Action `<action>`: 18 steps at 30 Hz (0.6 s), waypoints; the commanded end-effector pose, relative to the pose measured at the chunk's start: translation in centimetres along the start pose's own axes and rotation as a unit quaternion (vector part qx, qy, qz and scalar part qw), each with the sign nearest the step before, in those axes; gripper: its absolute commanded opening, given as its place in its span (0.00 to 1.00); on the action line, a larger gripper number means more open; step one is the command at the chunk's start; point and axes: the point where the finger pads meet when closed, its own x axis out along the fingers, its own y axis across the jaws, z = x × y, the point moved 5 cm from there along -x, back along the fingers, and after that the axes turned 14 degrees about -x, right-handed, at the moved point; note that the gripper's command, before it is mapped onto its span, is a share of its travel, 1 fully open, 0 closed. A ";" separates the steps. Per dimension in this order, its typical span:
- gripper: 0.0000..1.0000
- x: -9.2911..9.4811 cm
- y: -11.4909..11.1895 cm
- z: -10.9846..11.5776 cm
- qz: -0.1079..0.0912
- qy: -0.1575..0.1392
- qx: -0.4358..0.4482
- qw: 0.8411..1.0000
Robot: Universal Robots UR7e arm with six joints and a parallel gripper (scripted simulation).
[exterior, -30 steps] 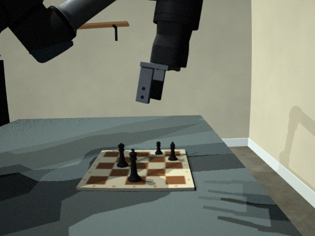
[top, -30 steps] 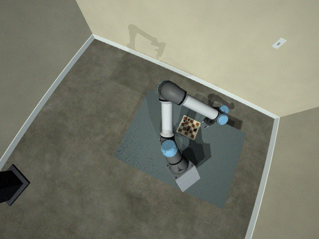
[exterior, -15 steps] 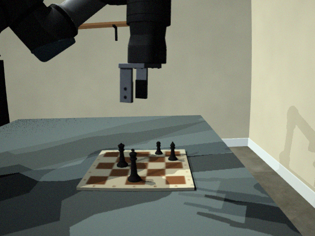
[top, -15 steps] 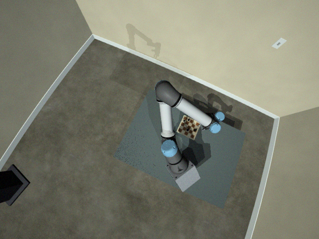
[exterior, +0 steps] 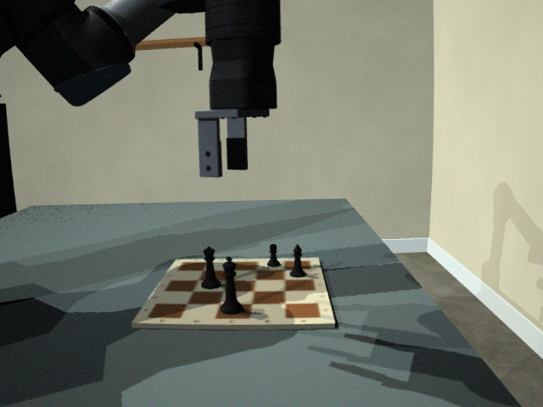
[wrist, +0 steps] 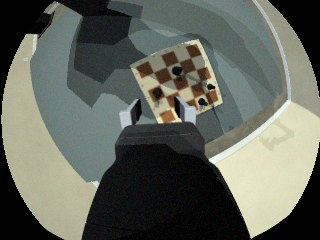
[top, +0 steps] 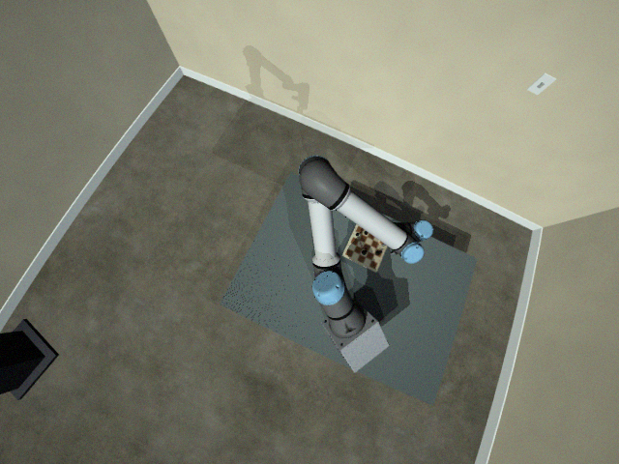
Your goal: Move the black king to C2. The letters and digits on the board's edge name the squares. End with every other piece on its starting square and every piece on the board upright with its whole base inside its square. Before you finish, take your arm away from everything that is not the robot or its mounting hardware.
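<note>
A small chessboard [exterior: 238,291] lies on the grey table and carries several black pieces, all upright. The tallest piece, the black king [exterior: 228,287], stands in the row nearest the exterior camera. A black queen [exterior: 210,268] stands just behind it to the left. A pawn [exterior: 273,255] and a bishop [exterior: 298,261] stand in the far rows to the right. My gripper [exterior: 223,170] hangs high above the board's near edge, pointing down, open and empty. In the wrist view the gripper [wrist: 160,116] frames the board's near edge [wrist: 176,82]. The labels on the board's edge are too small to read.
The board [top: 366,247] sits on a grey table top near the room's corner, partly under my forearm [top: 372,217]. My base [top: 344,314] stands at the table's other side. A wall [exterior: 486,131] runs to the right of the table.
</note>
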 end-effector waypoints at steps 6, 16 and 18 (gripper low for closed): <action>1.00 0.0 0.0 0.0 0.000 -0.001 0.000 1.000; 1.00 0.0 0.0 0.0 0.000 -0.001 -0.004 1.000; 1.00 0.0 0.0 0.0 0.000 -0.001 -0.009 1.000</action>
